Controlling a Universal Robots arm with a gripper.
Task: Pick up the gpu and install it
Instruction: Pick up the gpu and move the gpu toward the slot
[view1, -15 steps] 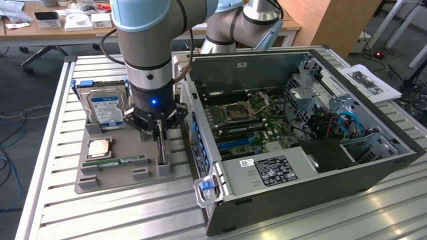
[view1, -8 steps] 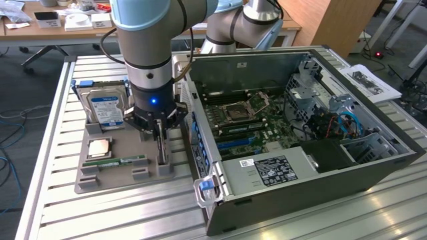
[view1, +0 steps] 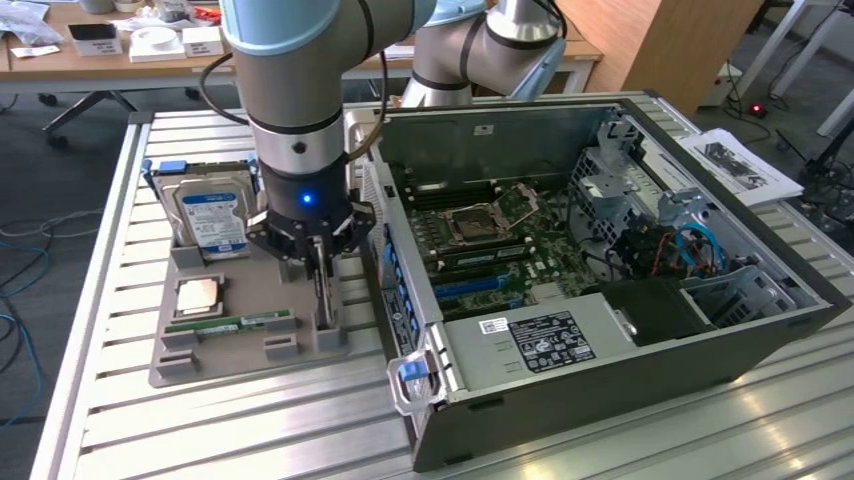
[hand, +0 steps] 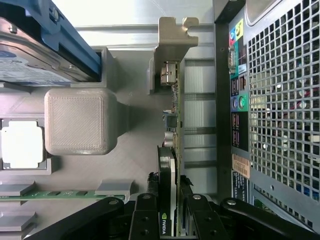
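Observation:
The gpu (view1: 324, 305) stands on edge in a slot at the side of the grey parts tray (view1: 187, 365) nearest the computer case. In the wrist view I look down its thin top edge (hand: 172, 125), with the silver end bracket (hand: 175, 40) at the far end. My gripper (view1: 320, 272) hangs straight above it. Its black fingers (hand: 146, 215) sit on both sides of the card, pressed to its faces, gripper midpoint (hand: 169, 200). The card still rests in the tray slot.
The open computer case (view1: 747, 330) lies on its side at the exterior view's right, with the motherboard (view1: 494, 240) exposed; its perforated rear panel (hand: 280, 100) is right beside the card. On the tray are a hard drive (view1: 214, 215), a CPU (view1: 200, 295) and a green memory stick (view1: 247, 323).

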